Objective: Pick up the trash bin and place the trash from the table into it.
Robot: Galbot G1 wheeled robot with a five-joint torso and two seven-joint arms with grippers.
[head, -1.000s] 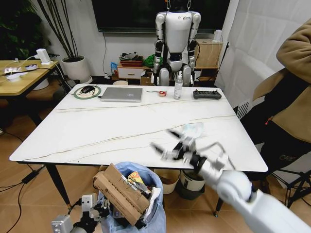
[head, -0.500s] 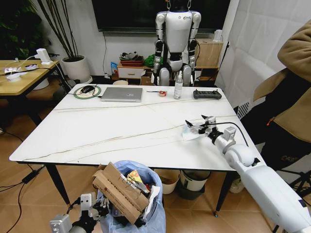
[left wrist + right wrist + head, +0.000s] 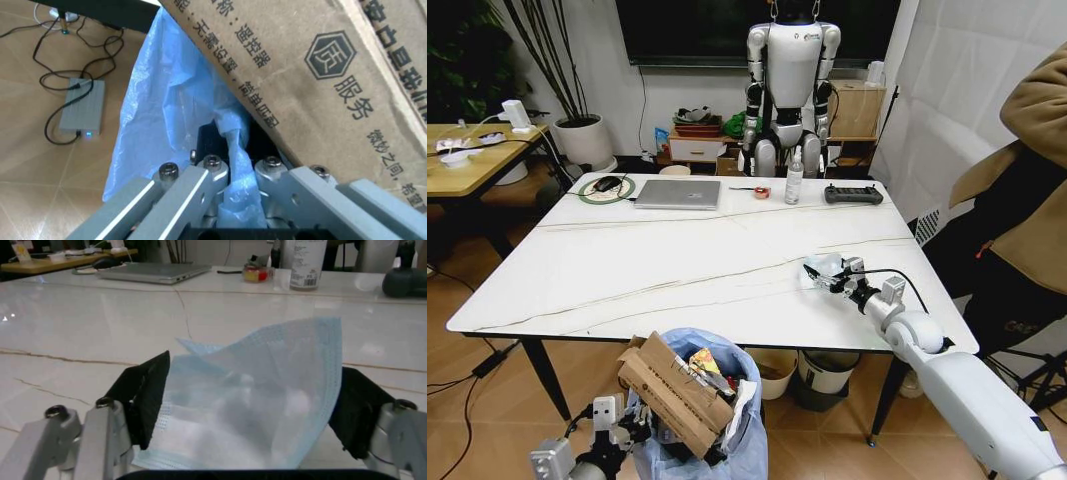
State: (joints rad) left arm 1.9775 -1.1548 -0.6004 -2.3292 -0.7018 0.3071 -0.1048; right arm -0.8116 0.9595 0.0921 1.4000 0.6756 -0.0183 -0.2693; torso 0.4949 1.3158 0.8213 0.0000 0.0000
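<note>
A pale-blue face mask, trash, lies crumpled on the white marble-look table near its right front. My right gripper is down at it, open. In the right wrist view the mask sits between the two black pads, which stand wide apart on either side. The trash bin, lined with a blue bag, hangs below the table's front edge, stuffed with a brown cardboard piece and wrappers. My left gripper holds it, and the left wrist view shows the gripper shut on the bag's rim.
At the table's far side lie a silver laptop, a mouse, a bottle and a black remote controller. A humanoid robot stands behind. A person stands close at the right. Other bins sit under the table.
My right arm has swung from the table's front edge out to the mask and lowered around it. The left gripper and bin have stayed put.
</note>
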